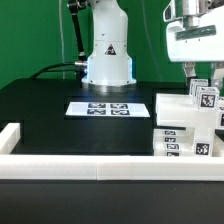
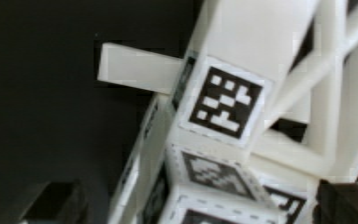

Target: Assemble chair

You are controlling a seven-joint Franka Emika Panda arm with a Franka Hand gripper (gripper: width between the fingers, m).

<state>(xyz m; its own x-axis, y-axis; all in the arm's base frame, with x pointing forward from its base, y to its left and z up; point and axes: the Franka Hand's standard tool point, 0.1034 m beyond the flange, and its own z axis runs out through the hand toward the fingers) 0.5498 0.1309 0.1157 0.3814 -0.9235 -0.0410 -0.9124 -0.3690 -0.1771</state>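
Note:
The chair (image 1: 184, 126) is a chunky white stack of tagged pieces at the exterior view's right, just behind the border wall. Its upper tagged piece (image 1: 207, 96) stands highest. My gripper (image 1: 203, 76) hangs straight over that piece, with a finger on each side of its top. In the wrist view the chair (image 2: 226, 100) fills the middle, showing a large square tag and a flat white bar (image 2: 137, 68) sticking out sideways. My gripper (image 2: 197, 205) has its dark fingers (image 2: 51, 203) set wide apart, with a gap to the white piece, so it is open.
The marker board (image 1: 100, 107) lies flat mid-table in front of the robot base (image 1: 107, 55). A long white border wall (image 1: 90, 166) runs along the near edge and turns up at the exterior view's left. The tabletop is black.

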